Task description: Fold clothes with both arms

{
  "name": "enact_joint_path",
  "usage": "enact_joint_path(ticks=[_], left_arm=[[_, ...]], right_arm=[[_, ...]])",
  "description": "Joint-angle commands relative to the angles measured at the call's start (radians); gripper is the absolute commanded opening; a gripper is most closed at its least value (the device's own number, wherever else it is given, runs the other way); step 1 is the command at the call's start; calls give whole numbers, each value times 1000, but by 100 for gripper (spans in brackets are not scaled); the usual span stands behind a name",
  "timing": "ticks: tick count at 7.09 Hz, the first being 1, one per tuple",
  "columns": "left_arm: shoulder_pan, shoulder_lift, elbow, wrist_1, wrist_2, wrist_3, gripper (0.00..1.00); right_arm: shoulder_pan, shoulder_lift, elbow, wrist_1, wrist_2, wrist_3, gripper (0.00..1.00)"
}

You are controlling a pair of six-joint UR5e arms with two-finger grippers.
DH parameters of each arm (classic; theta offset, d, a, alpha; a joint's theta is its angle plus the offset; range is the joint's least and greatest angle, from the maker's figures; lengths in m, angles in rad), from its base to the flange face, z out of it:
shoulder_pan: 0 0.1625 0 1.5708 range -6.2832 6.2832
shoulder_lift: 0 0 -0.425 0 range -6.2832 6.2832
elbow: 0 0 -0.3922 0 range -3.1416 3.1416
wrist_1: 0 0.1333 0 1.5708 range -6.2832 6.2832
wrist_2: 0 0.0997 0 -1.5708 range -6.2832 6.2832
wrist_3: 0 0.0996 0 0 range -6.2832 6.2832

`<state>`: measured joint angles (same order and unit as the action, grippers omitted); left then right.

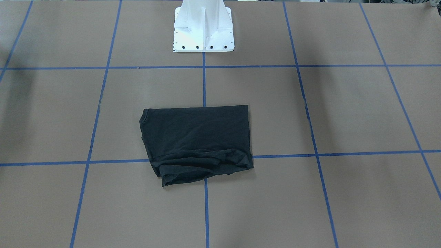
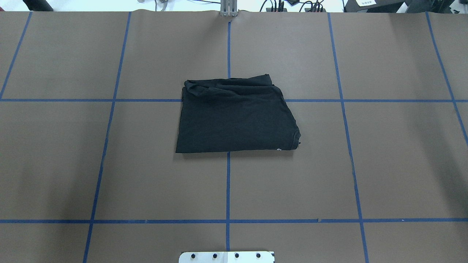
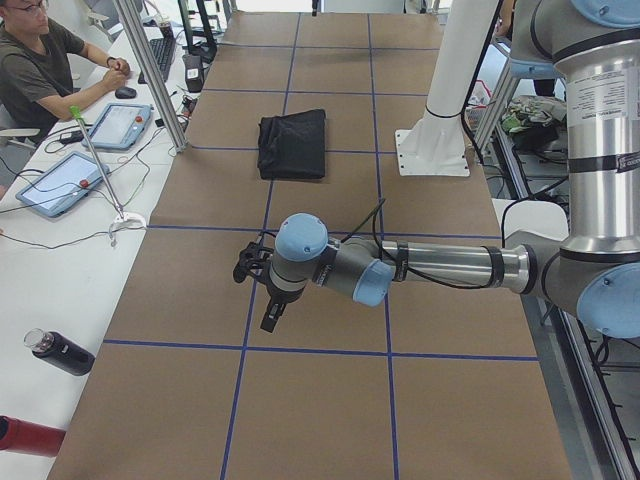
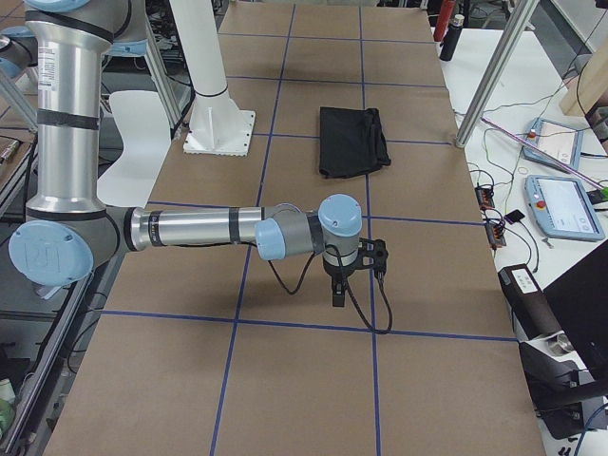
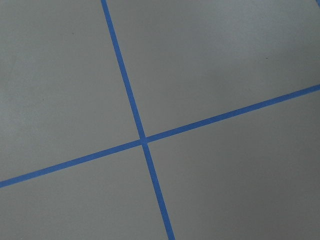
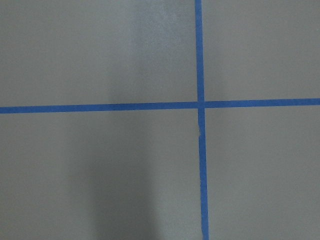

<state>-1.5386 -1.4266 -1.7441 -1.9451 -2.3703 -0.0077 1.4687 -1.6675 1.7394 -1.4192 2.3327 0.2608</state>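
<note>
The clothes are one black T-shirt (image 1: 196,141) lying folded into a rough rectangle in the middle of the table, its bunched edge on the side away from the robot's base. It also shows in the overhead view (image 2: 234,117) and in both side views (image 3: 293,143) (image 4: 351,141). No gripper touches it. My left gripper (image 3: 270,315) hangs over bare table far from the shirt. My right gripper (image 4: 337,290) hangs likewise at the other end. I cannot tell whether either is open or shut. Both wrist views show only brown table and blue tape.
The white pedestal base (image 1: 203,31) stands behind the shirt. Blue tape lines (image 2: 228,182) grid the brown table. Beside the table a seated person (image 3: 40,70) is at a side bench with tablets (image 3: 60,180), and bottles (image 3: 60,352) lie there.
</note>
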Motion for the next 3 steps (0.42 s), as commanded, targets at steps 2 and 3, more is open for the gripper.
enact_joint_path(ticks=[2,3], left_arm=[[0,-2,0,0,-9,0,100],[0,-2,0,0,-7,-2,100]], right_arm=[[1,0,8,-3,-3,-9,100],[1,2,6,-6,-3,-9,100]])
